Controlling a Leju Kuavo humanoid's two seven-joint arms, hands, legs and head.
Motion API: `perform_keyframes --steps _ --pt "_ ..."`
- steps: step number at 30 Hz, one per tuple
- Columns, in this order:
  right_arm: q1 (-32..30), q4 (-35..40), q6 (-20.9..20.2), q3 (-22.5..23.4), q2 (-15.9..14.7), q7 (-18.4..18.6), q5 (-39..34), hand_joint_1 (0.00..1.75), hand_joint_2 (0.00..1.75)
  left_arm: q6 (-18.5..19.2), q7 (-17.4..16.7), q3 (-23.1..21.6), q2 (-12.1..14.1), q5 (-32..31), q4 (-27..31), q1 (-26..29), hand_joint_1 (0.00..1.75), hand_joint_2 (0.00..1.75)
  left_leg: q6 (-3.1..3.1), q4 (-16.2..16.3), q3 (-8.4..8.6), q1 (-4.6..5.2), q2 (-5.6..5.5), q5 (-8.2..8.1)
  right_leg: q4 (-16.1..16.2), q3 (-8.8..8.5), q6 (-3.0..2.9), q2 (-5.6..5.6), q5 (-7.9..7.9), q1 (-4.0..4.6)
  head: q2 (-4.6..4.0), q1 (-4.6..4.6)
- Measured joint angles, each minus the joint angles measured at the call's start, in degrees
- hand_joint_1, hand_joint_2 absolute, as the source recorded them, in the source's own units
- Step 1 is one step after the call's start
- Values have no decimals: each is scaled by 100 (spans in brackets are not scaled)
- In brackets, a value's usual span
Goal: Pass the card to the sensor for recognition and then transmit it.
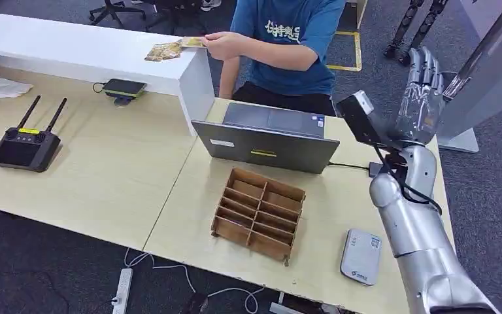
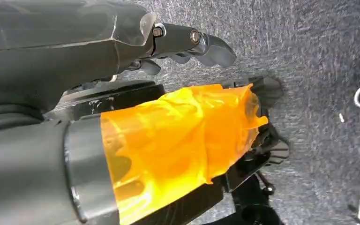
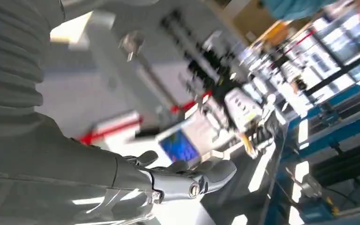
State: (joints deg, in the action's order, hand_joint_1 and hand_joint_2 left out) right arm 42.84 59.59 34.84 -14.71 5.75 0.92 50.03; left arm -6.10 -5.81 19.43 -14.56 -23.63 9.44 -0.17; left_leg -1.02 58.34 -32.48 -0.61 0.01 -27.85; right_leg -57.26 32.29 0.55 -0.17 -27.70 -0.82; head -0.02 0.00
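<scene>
While right hand [image 1: 423, 98] rises empty, person's hand [image 1: 225, 44] holds card [image 1: 193, 42].

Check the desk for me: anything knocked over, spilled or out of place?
Nothing spilled or toppled. The wooden divider tray sits askew to the desk edge, and the right hand is raised, holding nothing; the cards are with the person.

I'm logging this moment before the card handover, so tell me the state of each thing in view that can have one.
right hand: raised, fingers apart, holding nothing
left hand: hanging over the floor, holding nothing
cards: on the white shelf, a person's hand on one
laptop: lid open, back toward the robot
wooden divider box: compartments empty
card sensor: flat on the table, nothing on it
</scene>
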Motion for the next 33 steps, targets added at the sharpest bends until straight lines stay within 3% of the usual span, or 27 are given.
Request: perform_keyframes --steps 5,6,10,19,33 --pt "-269 359 2 17 4 -154 -434 0 175 -35 18 2 -4 51 0 1 0 0 0 0 -2 0 -4 0 0 0 1 -5 -1 0 0 0" --pt "-863 1283 59 83 11 -520 -1236 0 175 -61 83 28 -9 160 0 7 0 0 0 -1 -2 0 -6 -1 0 1 0 -4 -2 0 0 2" --pt "-1479 2060 94 138 11 -794 -1766 0 175 -98 138 59 -11 251 0 14 0 0 0 -1 -3 0 -5 -1 2 2 0 -4 -3 0 0 2" --pt "-2821 3153 205 227 -22 -1210 -2087 0 175 -195 291 258 -26 459 0 54 0 0 0 -1 -5 0 -5 -2 3 2 0 -4 -3 0 0 2" --pt "-4534 3717 278 192 20 -1760 -2336 0 175 -337 350 548 -52 634 0 107 0 0 0 -2 -9 -1 -5 -5 3 3 -3 -5 -6 1 0 2"
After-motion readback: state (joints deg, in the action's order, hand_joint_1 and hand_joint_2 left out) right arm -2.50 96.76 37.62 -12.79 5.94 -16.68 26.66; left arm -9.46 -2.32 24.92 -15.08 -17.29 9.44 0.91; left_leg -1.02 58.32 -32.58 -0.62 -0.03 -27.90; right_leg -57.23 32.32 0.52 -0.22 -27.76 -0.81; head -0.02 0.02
